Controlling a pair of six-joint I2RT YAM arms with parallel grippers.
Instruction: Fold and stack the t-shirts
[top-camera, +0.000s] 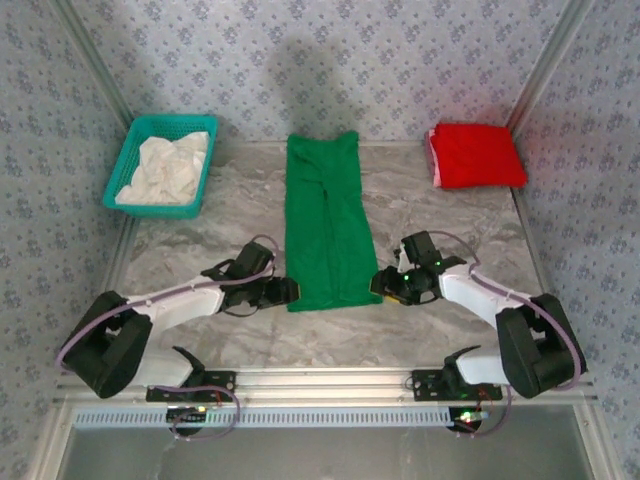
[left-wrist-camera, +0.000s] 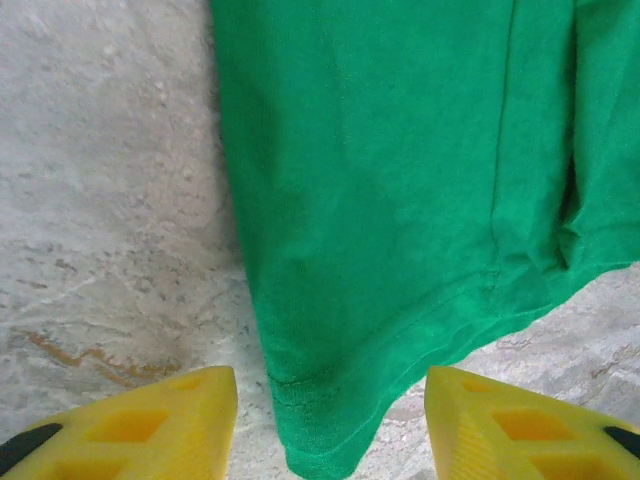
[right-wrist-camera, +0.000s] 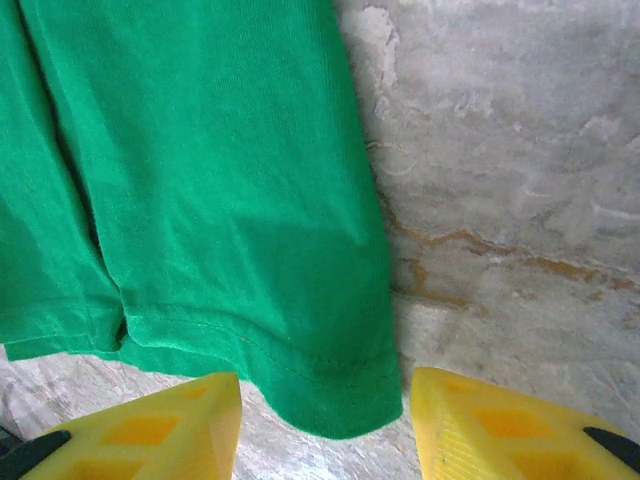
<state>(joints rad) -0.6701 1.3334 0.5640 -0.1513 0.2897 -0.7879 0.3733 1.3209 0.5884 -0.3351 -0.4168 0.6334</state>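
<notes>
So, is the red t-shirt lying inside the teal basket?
No, the red t-shirt lies folded at the far right; the teal basket holds white cloth.

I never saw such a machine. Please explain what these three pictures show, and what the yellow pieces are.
Two robot arms stand at the near edge of the table. One picture looks down from above; two come from wrist cameras. The yellow pieces are the fingers of the left gripper and right gripper, both open, each straddling a near corner of the bright green fabric t-shirt. Nothing is held. Farther back lie a folded red fabric t-shirt and a teal plastic mesh basket of white cloth.
</notes>
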